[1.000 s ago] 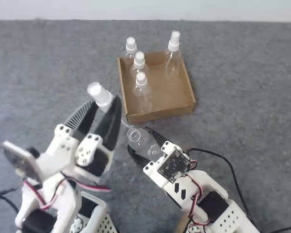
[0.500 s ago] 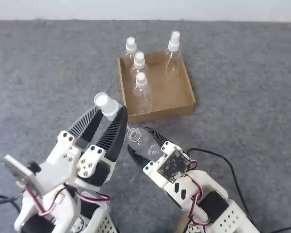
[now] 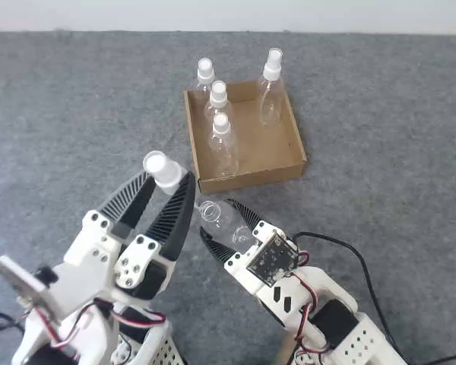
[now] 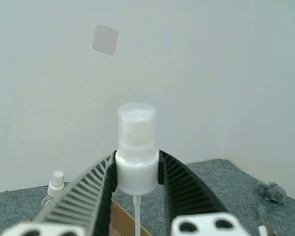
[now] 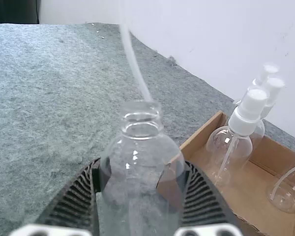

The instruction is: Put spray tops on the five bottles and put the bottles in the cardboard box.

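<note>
Four capped bottles (image 3: 221, 128) stand in the cardboard box (image 3: 252, 178), while the fifth bottle (image 5: 137, 157), its neck open, sits clamped at a tilt in the right gripper (image 3: 218, 218) just in front of the box. The left gripper (image 3: 168, 181) pinches the last spray top (image 3: 158, 165) by its collar, above and to one side of that neck. Its dip tube (image 5: 132, 59) slants down to the bottle's mouth; whether the tip is inside cannot be told. Seating it well likely means bringing the top directly over the neck so the tube lines up with it, then lowering slowly until the collar meets the rim. The right grip should stay firm so the light bottle neither tips nor spins. Grey felt-like carpet (image 3: 380, 114) covers the table. A plain white wall (image 4: 211, 73) bearing one small square patch (image 4: 105, 39) rises behind it, and a tuft of lint (image 4: 271, 191) lies by the wall.
</note>
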You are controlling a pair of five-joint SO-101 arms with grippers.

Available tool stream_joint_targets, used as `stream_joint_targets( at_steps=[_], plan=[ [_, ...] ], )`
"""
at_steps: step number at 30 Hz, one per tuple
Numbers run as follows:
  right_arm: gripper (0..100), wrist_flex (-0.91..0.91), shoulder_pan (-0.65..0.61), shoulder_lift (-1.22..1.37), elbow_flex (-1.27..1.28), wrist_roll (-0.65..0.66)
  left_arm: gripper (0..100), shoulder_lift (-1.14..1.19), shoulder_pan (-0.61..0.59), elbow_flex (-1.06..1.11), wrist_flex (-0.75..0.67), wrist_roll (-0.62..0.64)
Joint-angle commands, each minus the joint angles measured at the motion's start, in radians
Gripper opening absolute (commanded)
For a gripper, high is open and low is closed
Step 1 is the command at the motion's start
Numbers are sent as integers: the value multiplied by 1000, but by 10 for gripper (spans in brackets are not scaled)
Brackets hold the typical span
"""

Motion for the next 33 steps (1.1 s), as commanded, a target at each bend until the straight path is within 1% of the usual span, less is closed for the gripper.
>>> stream_joint_targets(
  at_steps=[1, 7, 14, 21, 25, 27, 33],
  plan=[
    [7, -35, -7, 16, 26, 14, 12, -8, -2, -84, 25, -11],
    [7, -35, -7, 16, 26, 14, 12, -8, 3, -73, 38, -11],
    [7, -35, -7, 15, 26, 14, 12, -6, 5, 1, 31, -9],
    [7, -33, -7, 8, 26, 14, 13, -6, 6, 111, -31, -6],
    [7, -33, -7, 8, 26, 14, 13, -6, 5, 124, -28, -9],
    [7, -33, -7, 8, 26, 14, 30, -6, 5, 127, -26, -9],
    [7, -33, -7, 7, 26, 14, 138, -6, 2, 143, 23, -5]
  ],
)
